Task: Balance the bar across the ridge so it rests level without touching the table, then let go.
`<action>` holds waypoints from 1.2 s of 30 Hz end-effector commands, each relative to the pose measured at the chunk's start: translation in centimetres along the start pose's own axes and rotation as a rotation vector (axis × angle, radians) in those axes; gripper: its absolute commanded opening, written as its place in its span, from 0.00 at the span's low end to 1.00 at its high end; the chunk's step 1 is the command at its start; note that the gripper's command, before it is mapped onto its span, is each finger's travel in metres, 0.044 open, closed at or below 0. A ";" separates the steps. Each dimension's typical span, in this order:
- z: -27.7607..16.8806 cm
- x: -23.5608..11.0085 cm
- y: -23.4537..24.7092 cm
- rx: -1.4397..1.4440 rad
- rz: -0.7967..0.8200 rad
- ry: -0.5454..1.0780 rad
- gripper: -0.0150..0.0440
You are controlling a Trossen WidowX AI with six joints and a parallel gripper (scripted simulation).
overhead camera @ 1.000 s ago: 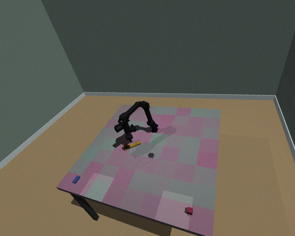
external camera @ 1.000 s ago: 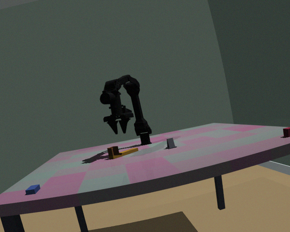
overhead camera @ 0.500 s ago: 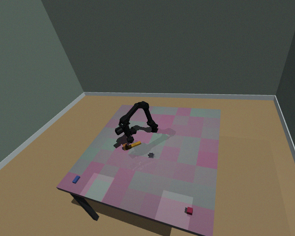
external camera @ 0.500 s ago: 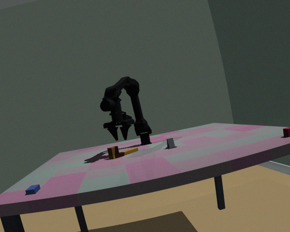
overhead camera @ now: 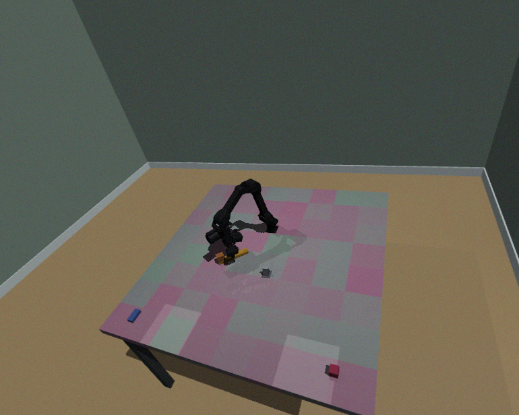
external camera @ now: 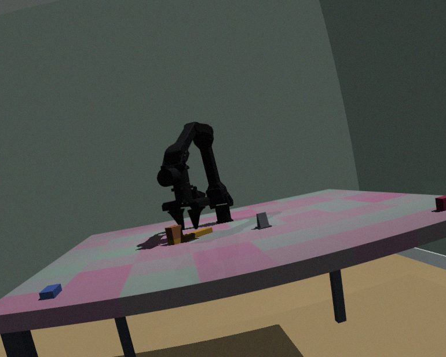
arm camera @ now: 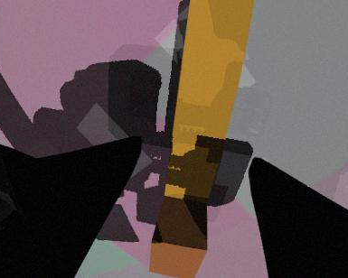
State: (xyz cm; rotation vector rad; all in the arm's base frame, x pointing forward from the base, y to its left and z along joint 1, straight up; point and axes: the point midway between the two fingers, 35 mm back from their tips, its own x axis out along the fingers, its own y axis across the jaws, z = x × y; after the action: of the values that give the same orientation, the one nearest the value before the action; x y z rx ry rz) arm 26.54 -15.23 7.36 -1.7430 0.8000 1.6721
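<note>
A yellow bar [overhead camera: 241,253] [external camera: 203,232] [arm camera: 210,68] lies on the table, with an orange block [overhead camera: 219,257] [external camera: 173,235] [arm camera: 178,258] standing up at its one end. The ridge, a small grey wedge [overhead camera: 265,271] [external camera: 262,219], stands on the table apart from the bar, to its right in the top and exterior views. My gripper [overhead camera: 231,257] [external camera: 189,229] [arm camera: 196,154] is open and empty, pointing down just above the bar near its block end. In the wrist view the bar runs between the two fingertips, with space on both sides. The ridge does not show in the wrist view.
A blue block [overhead camera: 134,315] [external camera: 50,291] lies near the table's front left corner. A red cube [overhead camera: 333,370] [external camera: 443,203] stands near the front right corner in the top view. The arm's base [overhead camera: 271,228] [external camera: 223,213] stands behind the bar.
</note>
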 end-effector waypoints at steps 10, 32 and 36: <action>0.2 2.2 0.0 -0.006 -0.004 -0.007 0.79; 0.2 2.4 0.1 0.000 0.002 -0.006 0.52; 0.2 2.4 0.1 0.000 0.002 -0.006 0.48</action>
State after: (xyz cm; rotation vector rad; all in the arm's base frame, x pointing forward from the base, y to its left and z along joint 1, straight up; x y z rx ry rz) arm 26.43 -15.16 4.96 -1.7367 0.7990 1.6782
